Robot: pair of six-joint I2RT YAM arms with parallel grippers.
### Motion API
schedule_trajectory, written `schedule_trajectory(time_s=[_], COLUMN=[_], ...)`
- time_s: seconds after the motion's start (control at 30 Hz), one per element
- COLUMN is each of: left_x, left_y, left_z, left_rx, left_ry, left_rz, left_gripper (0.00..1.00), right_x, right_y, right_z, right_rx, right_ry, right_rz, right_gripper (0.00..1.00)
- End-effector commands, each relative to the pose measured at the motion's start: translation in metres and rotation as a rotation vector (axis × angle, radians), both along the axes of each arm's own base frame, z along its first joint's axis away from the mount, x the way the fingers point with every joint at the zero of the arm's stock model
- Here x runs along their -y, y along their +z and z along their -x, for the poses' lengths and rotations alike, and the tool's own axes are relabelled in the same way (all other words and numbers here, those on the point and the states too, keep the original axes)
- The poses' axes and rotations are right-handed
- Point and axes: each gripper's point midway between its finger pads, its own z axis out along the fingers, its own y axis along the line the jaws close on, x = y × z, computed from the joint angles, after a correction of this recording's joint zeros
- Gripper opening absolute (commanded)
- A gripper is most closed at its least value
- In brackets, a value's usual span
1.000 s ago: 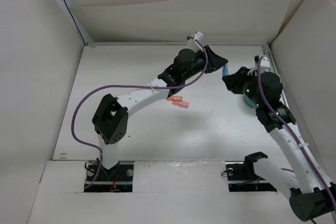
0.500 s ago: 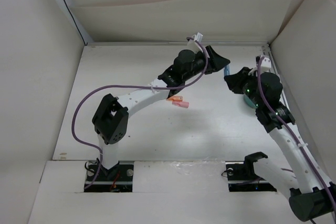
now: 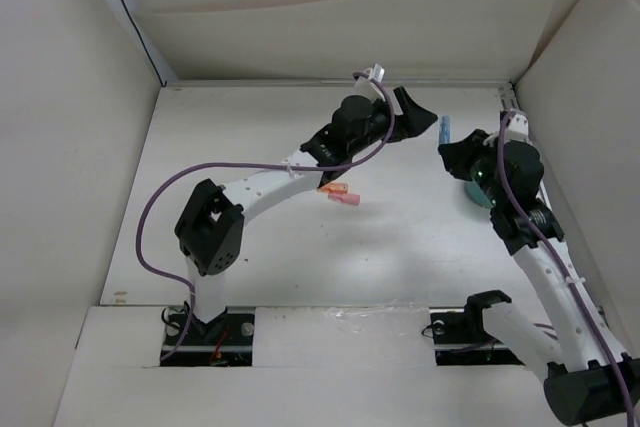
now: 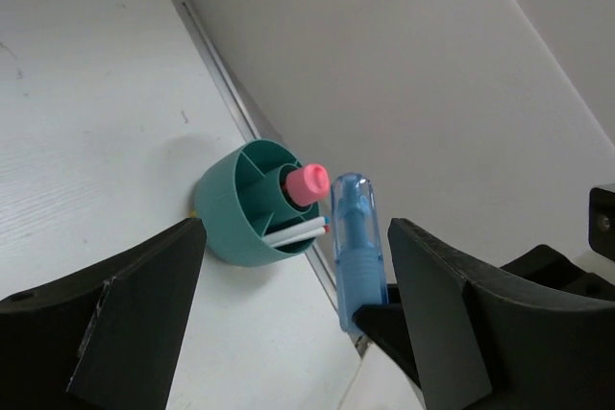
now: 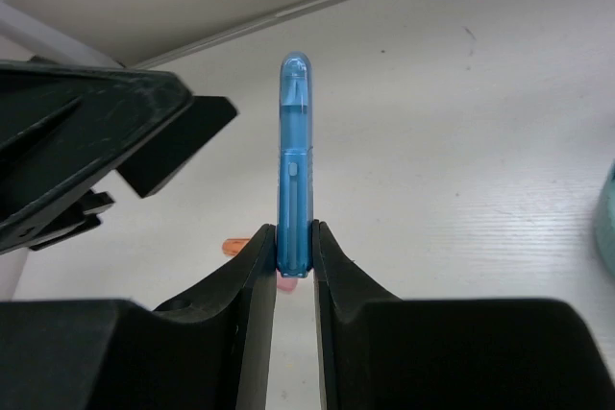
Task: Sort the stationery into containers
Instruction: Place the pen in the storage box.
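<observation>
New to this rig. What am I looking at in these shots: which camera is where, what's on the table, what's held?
These are two robot arms bolted at the near table edge, each ending in a two-finger gripper. One view looks down from above and behind them. The other two come from a camera on each wrist, looking past its own fingers.

The right gripper is pinched on a light blue pen. The left gripper is open, with its jaws drawn back from the pen and not touching it.

On the table by the side wall is a round teal organizer. It holds a pink-topped cylinder and two thin white pens. Small orange and pink pieces lie near the left arm.
</observation>
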Motion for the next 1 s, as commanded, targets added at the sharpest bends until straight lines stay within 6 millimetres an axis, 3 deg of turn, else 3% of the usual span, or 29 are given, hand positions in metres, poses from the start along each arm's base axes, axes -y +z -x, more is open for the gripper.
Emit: schedule_trajectory(time_s=[0.0,0.3,0.4,0.43,0.5,0.6,0.77,0.8,0.97], left_x=[-0.025,-0.05,-0.052,-0.053,-0.054,-0.056,-0.058,-0.058,-0.058], left_y=[0.041,0.012,0.01,0.002,-0.001,-0.007,-0.007,-0.007,-0.012], left_z=[0.001,-0.009,-0.007,-0.006,-0.008,-0.009,-0.011,-0.011,-0.013], left_rx=[0.08,0.028,0.027,0.014,0.015,0.007,0.007,0.007,0.0], left_ry=[0.08,0.131,0.131,0.13,0.142,0.151,0.15,0.15,0.139], left_rz=[0.031,-0.017,-0.017,-0.033,-0.047,-0.057,-0.056,-0.056,-0.062], left_gripper=[0.74,0.7,0.69,0.67,0.66,0.65,0.65,0.65,0.65], right_x=[0.017,0.056,0.071,0.089,0.099,0.106,0.125,0.132,0.145], right_y=[0.004,-0.047,-0.046,-0.053,-0.051,-0.056,-0.083,-0.078,-0.091], right_z=[-0.005,-0.024,-0.028,-0.026,-0.026,-0.032,-0.037,-0.038,-0.038], right_rx=[0.024,-0.164,-0.181,-0.22,-0.231,-0.259,-0.37,-0.359,-0.402], right_ry=[-0.072,-0.192,-0.243,-0.312,-0.357,-0.385,-0.458,-0.49,-0.531], right_rz=[-0.023,-0.001,0.028,0.055,0.066,0.076,0.096,0.102,0.081], right_gripper=[0.01,0.0,0.0,0.0,0.0,0.0,0.0,0.0,0.0])
